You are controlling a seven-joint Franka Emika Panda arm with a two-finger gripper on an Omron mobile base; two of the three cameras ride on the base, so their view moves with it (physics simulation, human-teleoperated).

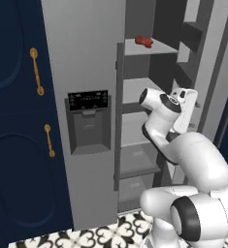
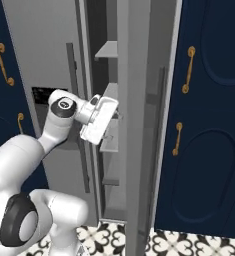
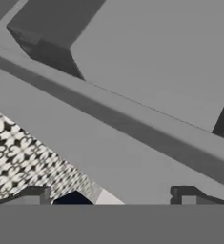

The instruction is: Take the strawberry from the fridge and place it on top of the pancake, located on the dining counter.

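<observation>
The fridge [image 1: 93, 58] stands with its right door swung open, grey shelves showing inside, between navy cabinets [image 1: 13, 121] with gold handles [image 1: 36, 71]. The strawberry [image 1: 144, 41], a small dark red lump, lies on an upper shelf [image 1: 152, 48], near that shelf's front edge. The tool [image 3: 113, 195] is released, its two dark fingertips [image 3: 35, 194] standing wide apart with nothing between them; in the hand view they rise in front of a grey fridge edge and a strip of patterned floor [image 3: 18, 157]. In the left base view the white hand sits in front of the open compartment, lower than the strawberry and well apart from it.
</observation>
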